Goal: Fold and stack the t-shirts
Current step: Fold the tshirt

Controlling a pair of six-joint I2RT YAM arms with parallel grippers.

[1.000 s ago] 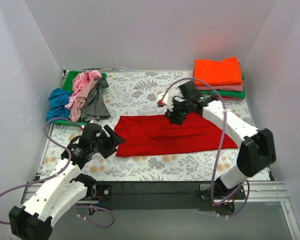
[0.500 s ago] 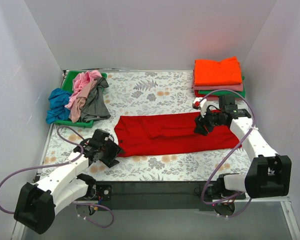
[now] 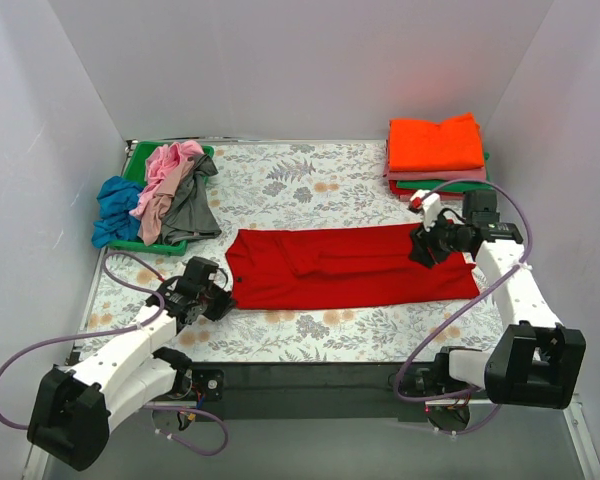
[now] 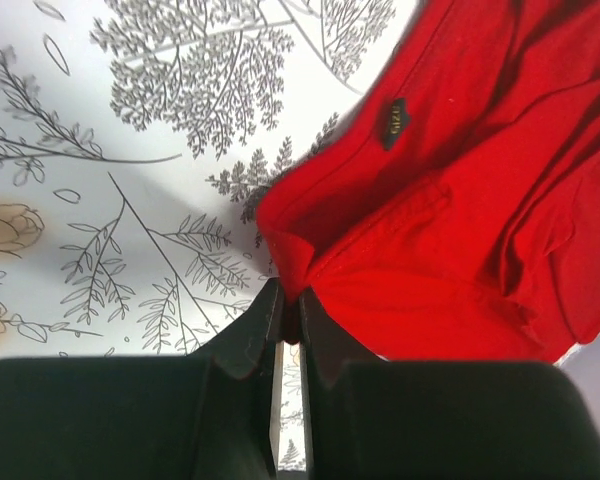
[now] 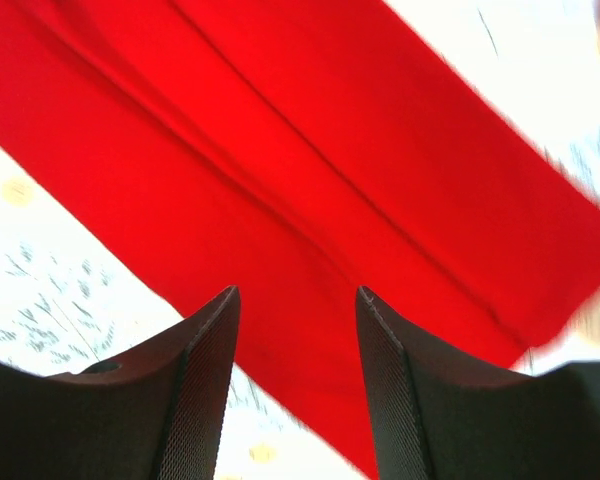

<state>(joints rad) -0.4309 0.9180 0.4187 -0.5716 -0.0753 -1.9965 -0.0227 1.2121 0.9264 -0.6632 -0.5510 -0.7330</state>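
A large red t-shirt [image 3: 350, 265] lies flat in a long folded band across the middle of the table. My left gripper [image 3: 223, 300] is at its left near corner, and the left wrist view shows the gripper [image 4: 290, 300] shut on a pinch of the red cloth [image 4: 460, 200]. My right gripper [image 3: 427, 250] hovers over the shirt's right end. It stands open [image 5: 298, 295] with red cloth [image 5: 280, 150] below it and nothing between the fingers. Folded t-shirts, orange [image 3: 435, 143] on top, are stacked at the back right.
A heap of unfolded shirts, pink [image 3: 168, 165], grey [image 3: 192, 205] and blue [image 3: 112, 205], spills over a green tray [image 3: 138, 152] at the back left. A floral grey tablecloth [image 3: 300, 180] covers the table. White walls close in three sides.
My left gripper has reached the red shirt's left near corner and shut on it. My right gripper has moved right along the shirt to its right end, staying open.
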